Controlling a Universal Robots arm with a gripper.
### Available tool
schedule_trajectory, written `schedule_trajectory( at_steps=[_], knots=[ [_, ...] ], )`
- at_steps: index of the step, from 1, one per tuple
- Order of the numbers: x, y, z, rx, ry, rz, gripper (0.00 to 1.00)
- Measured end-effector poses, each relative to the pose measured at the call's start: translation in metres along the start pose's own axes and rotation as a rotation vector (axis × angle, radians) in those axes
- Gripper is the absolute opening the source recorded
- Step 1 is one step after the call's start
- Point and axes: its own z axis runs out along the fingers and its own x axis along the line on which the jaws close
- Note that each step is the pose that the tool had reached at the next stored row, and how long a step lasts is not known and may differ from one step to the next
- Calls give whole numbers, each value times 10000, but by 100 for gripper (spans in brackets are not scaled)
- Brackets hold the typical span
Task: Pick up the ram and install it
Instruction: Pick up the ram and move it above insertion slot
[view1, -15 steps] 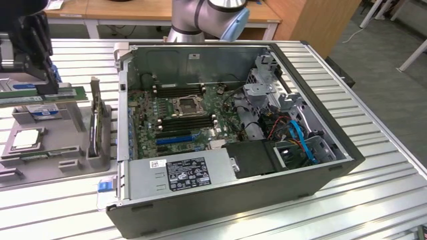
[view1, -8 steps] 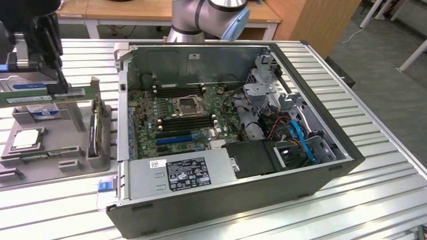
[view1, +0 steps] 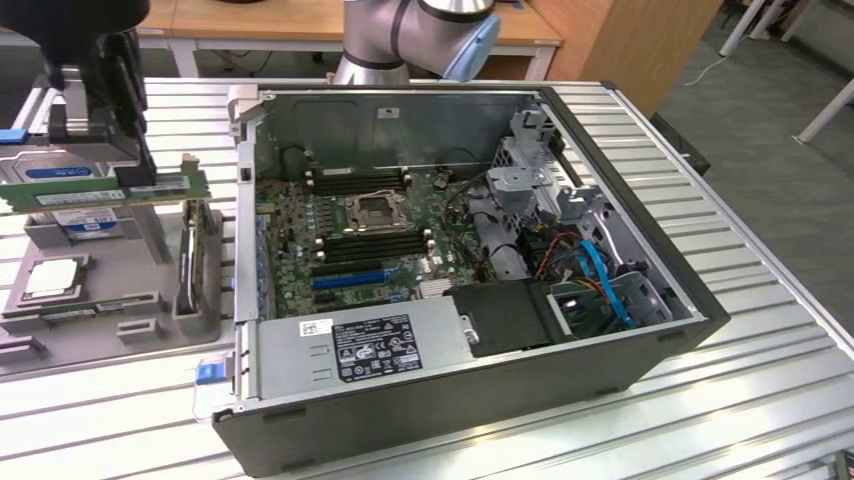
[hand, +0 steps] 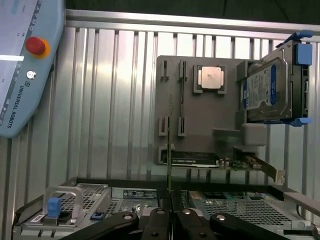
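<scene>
The black fingers (hand: 159, 222) are pressed onto the long, thin green ram stick (view1: 67, 192), pinching it across its flat faces. The stick hangs level above the grey holder tray (view1: 67, 345) on the table, at the exterior view's left of the open black computer case (view1: 534, 390). A good carry, I judge, holds the pinch firm and the stick level, clears the case wall, and lines the stick's edge up with the black memory slots (view1: 358, 180) on the green motherboard (view1: 300, 215).
</scene>
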Motion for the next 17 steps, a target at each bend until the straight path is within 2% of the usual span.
schedule_trajectory(
  at_steps=[17],
  knots=[
    [7,-309,-13,0,0,0,11]
  ],
)
